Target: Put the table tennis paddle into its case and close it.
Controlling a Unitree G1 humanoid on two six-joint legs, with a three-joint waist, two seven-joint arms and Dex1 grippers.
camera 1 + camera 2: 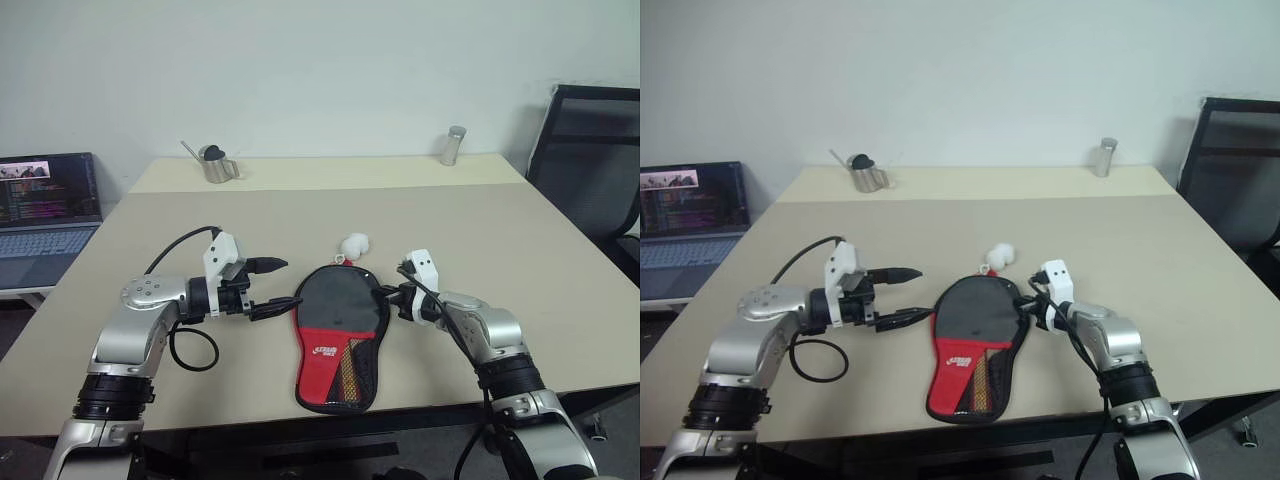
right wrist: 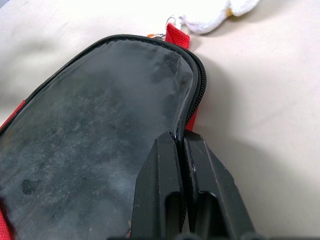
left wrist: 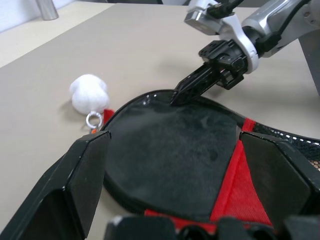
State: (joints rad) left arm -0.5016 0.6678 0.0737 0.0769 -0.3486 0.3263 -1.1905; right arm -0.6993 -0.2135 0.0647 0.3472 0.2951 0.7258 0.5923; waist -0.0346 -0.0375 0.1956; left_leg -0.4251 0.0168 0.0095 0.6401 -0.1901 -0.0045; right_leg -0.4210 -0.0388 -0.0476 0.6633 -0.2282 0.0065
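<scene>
The case [image 1: 335, 335] lies flat near the table's front edge, its black rounded head away from me and its red end with the mesh pocket toward me. The paddle is hidden. My right gripper [image 1: 384, 293] is at the right rim of the head. In the right wrist view its fingers [image 2: 167, 165] are pinched together on the zip edge [image 2: 196, 100]. My left gripper [image 1: 285, 285] hovers just left of the head, open and pointing at the case [image 3: 170, 150], with nothing between its fingers. A white pom-pom charm [image 1: 354, 243] hangs off the top of the case.
A small metal watering can [image 1: 215, 165] and a metal shaker [image 1: 454, 146] stand at the far edge of the beige table [image 1: 480, 220]. An open laptop [image 1: 45, 210] sits on a side table to the left, and a black chair [image 1: 590, 160] stands at the right.
</scene>
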